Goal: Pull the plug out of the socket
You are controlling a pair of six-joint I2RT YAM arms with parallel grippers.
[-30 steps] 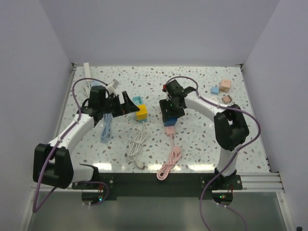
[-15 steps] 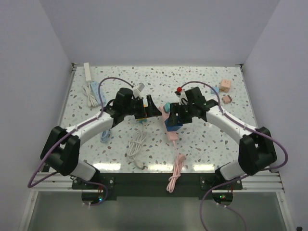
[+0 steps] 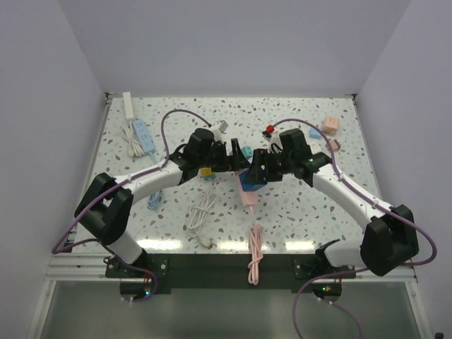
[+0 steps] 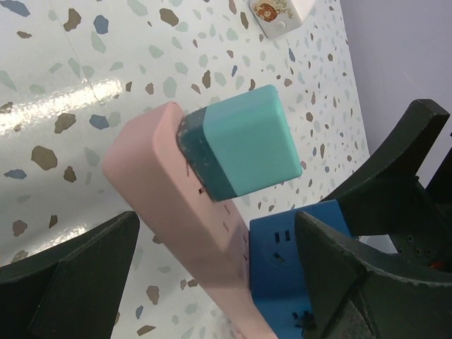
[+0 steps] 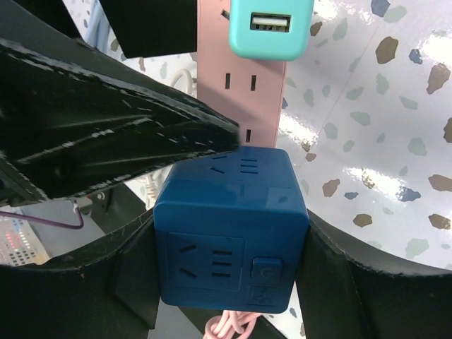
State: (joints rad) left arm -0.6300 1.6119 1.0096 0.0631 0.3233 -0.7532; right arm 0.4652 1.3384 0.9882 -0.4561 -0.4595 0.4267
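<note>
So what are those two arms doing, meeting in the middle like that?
They are working on unplugging something. The right gripper is clamped on a blue cube adaptor that is plugged into a pink power strip, which seems to hold the strip steady. The left gripper is open, with its fingers spread to either side of the strip, close to the teal plug, and it touches nothing. The teal plug sits fully in the strip, so it has not been pulled out yet.
</note>
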